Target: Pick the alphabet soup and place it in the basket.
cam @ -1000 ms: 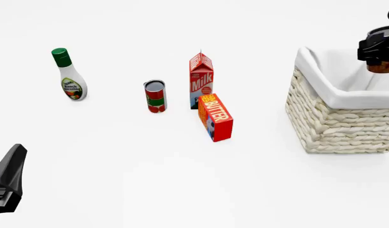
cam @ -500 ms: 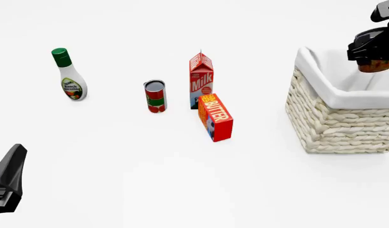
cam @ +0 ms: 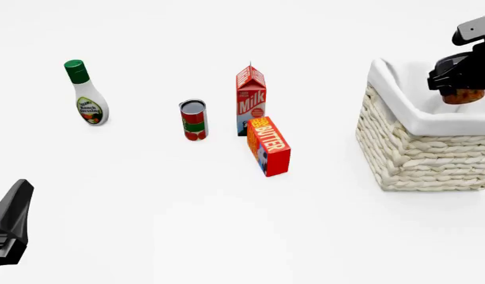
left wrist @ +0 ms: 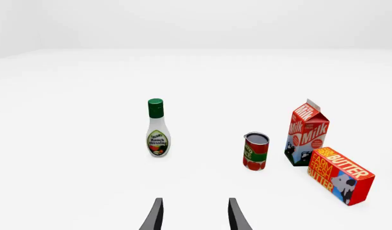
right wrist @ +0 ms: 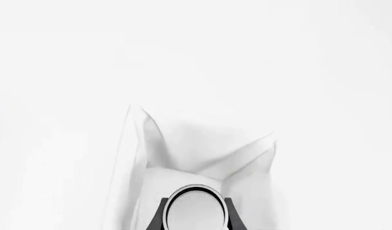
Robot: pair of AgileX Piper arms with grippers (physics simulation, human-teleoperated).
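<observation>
My right gripper (cam: 463,83) is shut on the alphabet soup (cam: 464,95) and holds it over the basket (cam: 431,154) at the right, just above the cloth-lined rim. Only the can's orange-brown lower band shows below the fingers in the front view. In the right wrist view the can's silver top (right wrist: 194,208) sits between the fingers, with the basket's white lining (right wrist: 183,153) beneath. My left gripper (left wrist: 194,218) is open and empty, low at the near left of the table (cam: 9,228).
A ranch dressing bottle (cam: 86,94) stands far left. A red and green can (cam: 193,120), a milk carton (cam: 251,97) and a butter box (cam: 268,145) stand mid-table, left of the basket.
My right gripper with the soup can has moved left and a little down over the basket. The left arm has not moved.
</observation>
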